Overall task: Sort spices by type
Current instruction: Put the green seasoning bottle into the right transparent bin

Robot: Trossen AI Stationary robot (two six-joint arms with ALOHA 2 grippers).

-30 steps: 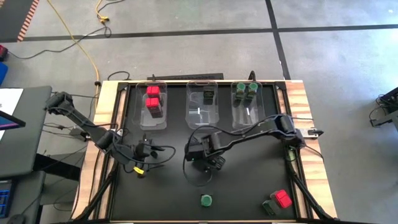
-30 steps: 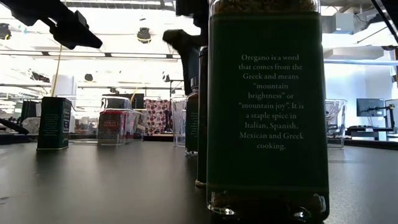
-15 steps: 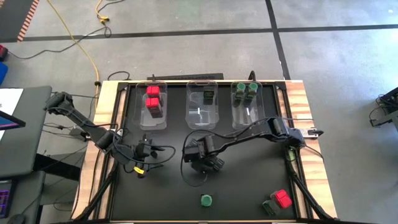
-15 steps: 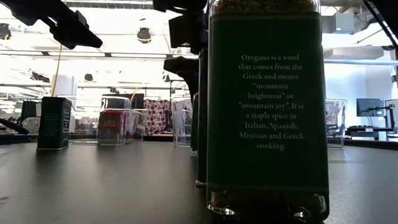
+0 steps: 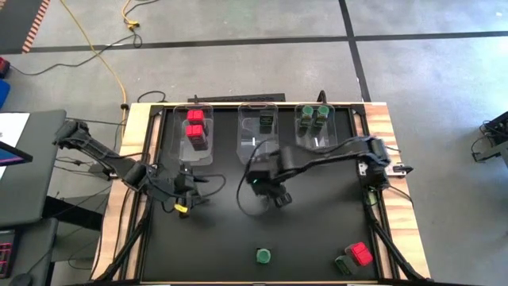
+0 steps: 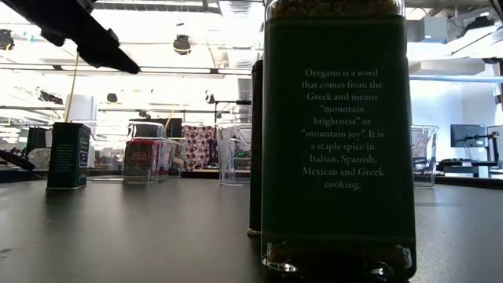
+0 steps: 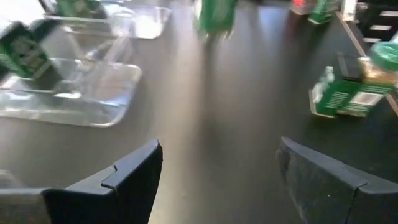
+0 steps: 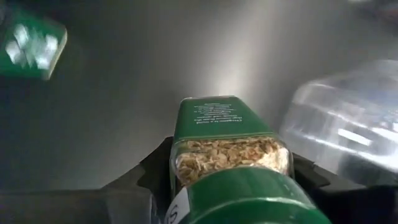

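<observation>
Right gripper (image 8: 230, 180) clamped on a green-lidded oregano jar (image 8: 227, 140) (flakes visible through the clear shoulder), hanging over the mat (image 5: 317, 230) just in front of the middle bin (image 5: 259, 135). Left gripper (image 7: 217, 180) spread open over bare mat, holding nothing. Against a second ago: right arm now nearer the bins, gone from the low view.

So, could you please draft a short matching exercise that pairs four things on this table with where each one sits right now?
Things:
1. red-topped spices
2. dark spice tin
3. green-lidded jar
4. lone green-lidded jar

Places:
A. held in the right gripper
B. left bin
C. table's near edge, outside the bins
D. middle bin

Pairs: 1-B, 2-D, 3-A, 4-C
</observation>
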